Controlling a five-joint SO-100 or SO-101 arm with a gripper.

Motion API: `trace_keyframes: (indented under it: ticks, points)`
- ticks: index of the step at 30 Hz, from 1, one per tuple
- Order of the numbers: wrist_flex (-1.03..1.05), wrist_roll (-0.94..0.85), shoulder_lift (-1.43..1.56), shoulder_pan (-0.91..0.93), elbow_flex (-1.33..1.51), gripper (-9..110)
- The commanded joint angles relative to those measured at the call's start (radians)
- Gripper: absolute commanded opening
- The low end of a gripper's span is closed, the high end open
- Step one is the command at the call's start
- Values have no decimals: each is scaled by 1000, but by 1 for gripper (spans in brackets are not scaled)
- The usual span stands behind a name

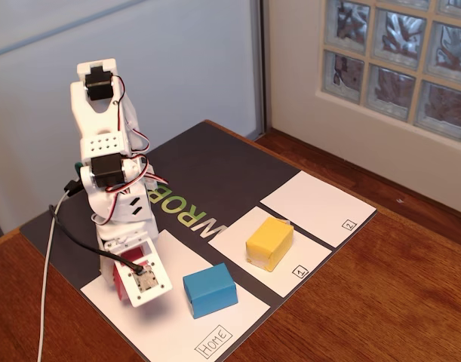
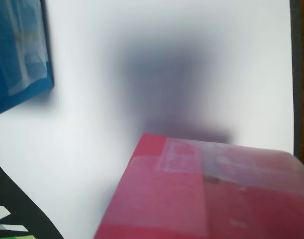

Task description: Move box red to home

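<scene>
The box red (image 1: 123, 284) shows as a pinkish-red sliver between the white fingers of my gripper (image 1: 133, 291), which stands shut on it low over the left part of home (image 1: 173, 320), the big white sheet labelled "Home". The wrist view is filled at the bottom by the box red (image 2: 191, 199), blurred and very close, with the white paper of home (image 2: 92, 124) and a dark shadow behind it. My fingers do not show in that view. Whether the box touches the paper I cannot tell.
A blue block (image 1: 210, 290) lies on home just right of my gripper; its corner is in the wrist view's upper left (image 2: 17, 55). A yellow block (image 1: 269, 243) sits on the white square marked "1" (image 1: 238, 235). A square marked "2" (image 1: 321, 207) lies beyond.
</scene>
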Motion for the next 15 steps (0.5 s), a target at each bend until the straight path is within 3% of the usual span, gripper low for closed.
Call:
trace_keyframes:
  ticks: [1,15]
  points:
    - [-38,9,-17,-23,-54,0]
    - [-161,0,-147,-34,-54,0]
